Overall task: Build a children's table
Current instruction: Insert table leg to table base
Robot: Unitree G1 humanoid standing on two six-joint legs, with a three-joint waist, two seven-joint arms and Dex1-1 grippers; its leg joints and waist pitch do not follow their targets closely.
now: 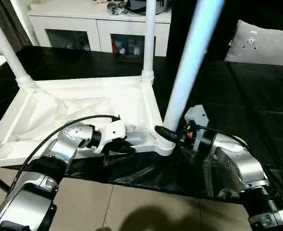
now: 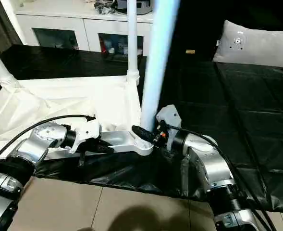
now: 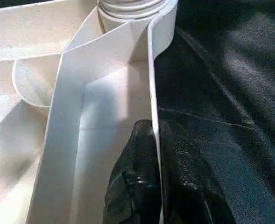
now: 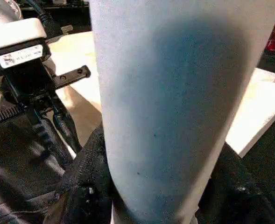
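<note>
Left eye view: the children's table [image 1: 79, 108] lies upside down on the black-covered worktop [image 1: 256, 96], its legs pointing up toward twelve o'clock. The left tool [image 1: 123, 144], pinched nearly closed, grips the near rim wall, its forearm reaching in from seven o'clock. The right tool [image 1: 166, 133], about half open, clasps the near corner leg [image 1: 189, 62] just above its socket, its arm coming from five o'clock.
</note>
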